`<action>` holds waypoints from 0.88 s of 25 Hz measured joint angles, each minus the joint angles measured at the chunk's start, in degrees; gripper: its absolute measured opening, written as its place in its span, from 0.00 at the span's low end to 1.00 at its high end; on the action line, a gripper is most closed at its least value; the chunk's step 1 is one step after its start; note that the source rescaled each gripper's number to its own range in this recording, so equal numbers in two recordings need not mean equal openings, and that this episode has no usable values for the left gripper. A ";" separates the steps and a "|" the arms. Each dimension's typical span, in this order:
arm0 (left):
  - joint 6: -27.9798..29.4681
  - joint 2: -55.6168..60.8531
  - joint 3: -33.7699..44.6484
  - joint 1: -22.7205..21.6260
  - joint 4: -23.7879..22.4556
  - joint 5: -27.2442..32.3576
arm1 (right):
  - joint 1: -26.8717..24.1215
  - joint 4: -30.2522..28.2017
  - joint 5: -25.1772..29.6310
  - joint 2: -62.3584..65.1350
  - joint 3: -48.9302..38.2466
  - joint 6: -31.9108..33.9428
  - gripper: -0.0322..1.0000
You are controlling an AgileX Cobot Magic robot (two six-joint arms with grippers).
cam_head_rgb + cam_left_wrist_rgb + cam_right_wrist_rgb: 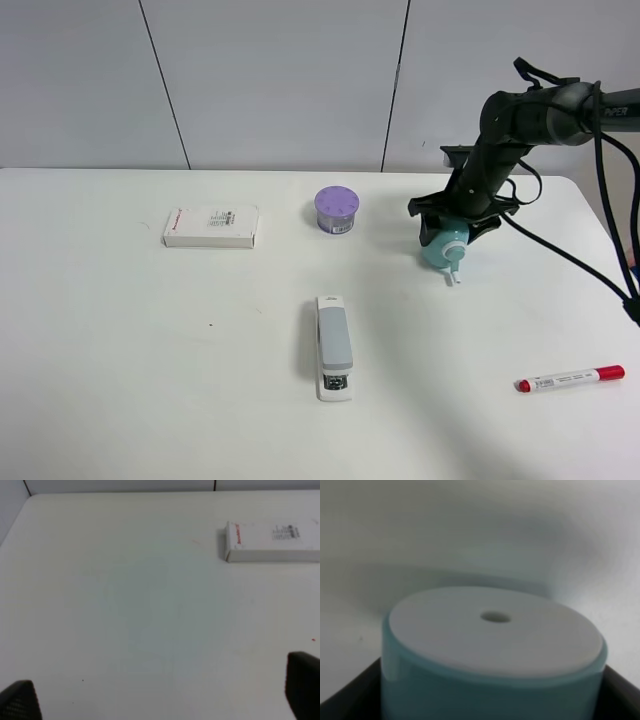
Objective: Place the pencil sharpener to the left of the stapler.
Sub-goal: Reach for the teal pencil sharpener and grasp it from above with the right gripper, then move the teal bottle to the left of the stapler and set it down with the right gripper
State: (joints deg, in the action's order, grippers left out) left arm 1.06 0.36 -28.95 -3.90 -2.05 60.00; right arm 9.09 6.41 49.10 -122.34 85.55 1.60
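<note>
Your right gripper (446, 232) is clamped on the pencil sharpener (443, 247), a rounded mint-teal body with a small white nub pointing down toward the table (120, 350). It sits at the right rear of the table, to the right of the purple round container (337, 210) and well apart from the stapler (334, 347), which lies lengthwise near the front centre. The grasp looks made, but the carry is not: the sharpener is on the wrong side of the stapler and has still to be placed to the stapler's left. You cannot tell from these views whether it is already clear of the surface. In the right wrist view the sharpener's flat white face sits in the middle of the frame, and the dark fingers (345, 700) press against its teal wall on both sides, opened only as wide as the body. Your left gripper (160, 697) hangs over bare table with its fingertips (20, 702) spread wide and nothing between them. A red-capped marker (570, 379) lies at the front right, out of the way.
</note>
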 joint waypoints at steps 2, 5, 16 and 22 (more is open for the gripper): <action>0.00 0.00 0.00 0.00 0.00 0.00 | 0.00 0.08 1.73 -0.11 0.71 0.25 0.04; 0.00 0.00 0.00 0.00 0.00 0.00 | 0.40 0.21 9.18 -0.18 3.71 -0.81 0.04; 0.00 0.00 0.00 0.00 0.00 0.00 | 7.19 5.17 19.76 2.97 21.53 -2.34 0.04; 0.00 0.00 0.00 0.00 0.00 0.00 | 16.77 7.48 20.39 2.98 22.16 -2.34 0.04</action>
State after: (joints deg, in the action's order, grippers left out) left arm 1.06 0.36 -28.95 -3.90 -2.05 60.00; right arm 25.86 13.89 69.49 -119.35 107.71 -0.74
